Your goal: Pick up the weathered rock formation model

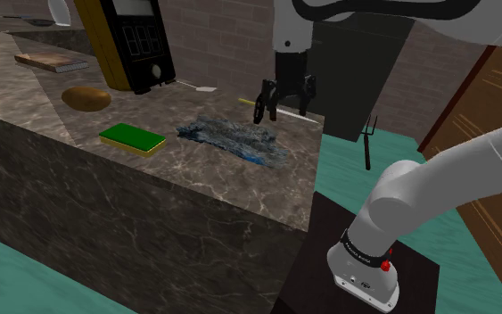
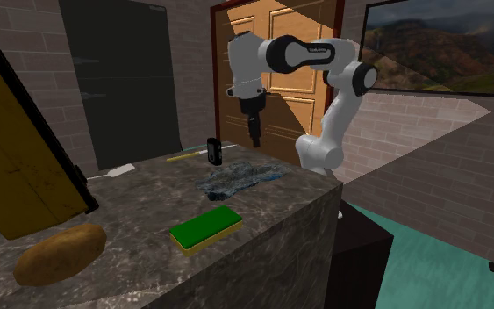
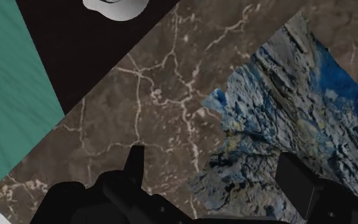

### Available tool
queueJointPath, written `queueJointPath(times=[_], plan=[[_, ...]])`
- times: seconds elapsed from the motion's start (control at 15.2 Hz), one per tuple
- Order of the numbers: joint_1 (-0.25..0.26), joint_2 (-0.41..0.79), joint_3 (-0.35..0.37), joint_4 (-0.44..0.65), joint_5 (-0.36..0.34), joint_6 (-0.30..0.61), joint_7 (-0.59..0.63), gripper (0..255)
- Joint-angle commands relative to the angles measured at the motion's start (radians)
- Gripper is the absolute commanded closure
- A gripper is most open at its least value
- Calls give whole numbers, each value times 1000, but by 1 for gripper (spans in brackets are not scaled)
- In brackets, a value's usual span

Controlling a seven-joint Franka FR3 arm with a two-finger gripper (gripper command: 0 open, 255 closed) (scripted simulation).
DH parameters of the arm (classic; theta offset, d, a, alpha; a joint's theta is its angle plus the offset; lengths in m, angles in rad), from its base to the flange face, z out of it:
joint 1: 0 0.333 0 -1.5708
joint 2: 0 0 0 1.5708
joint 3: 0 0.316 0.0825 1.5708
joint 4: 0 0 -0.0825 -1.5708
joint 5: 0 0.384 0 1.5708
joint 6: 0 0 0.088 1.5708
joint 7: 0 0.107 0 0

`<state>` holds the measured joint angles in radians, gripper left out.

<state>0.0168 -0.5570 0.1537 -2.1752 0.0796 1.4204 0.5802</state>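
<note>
Gripper [image 1: 284, 107], fingers apart, hangs above the worktop [image 1: 195, 165] — the blue-grey rock [image 1: 235, 138] lies just lower left, its long axis crossing the frame.

No legible writing anywhere.
A dark band [image 1: 366, 253] on the arm's base joint, well below and behind the gripper [image 1: 283, 107], carries a row of tiny pale marks (lettering, perhaps, but too small to read); a faint mark on the arm's upper link [image 2: 317, 53] is equally unreadable.
</note>
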Motion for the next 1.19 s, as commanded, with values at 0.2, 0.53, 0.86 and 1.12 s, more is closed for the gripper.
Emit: queueJointPath(times=[0.2, 0.53, 0.86, 1.12], plan=[[-10, 188, 87, 157, 67, -8, 221, 0], [-10, 389, 151, 340, 102, -18, 436, 0], [10, 611, 190, 562, 110, -40, 647, 0], [43, 805, 201, 779, 104, -75, 807, 0]])
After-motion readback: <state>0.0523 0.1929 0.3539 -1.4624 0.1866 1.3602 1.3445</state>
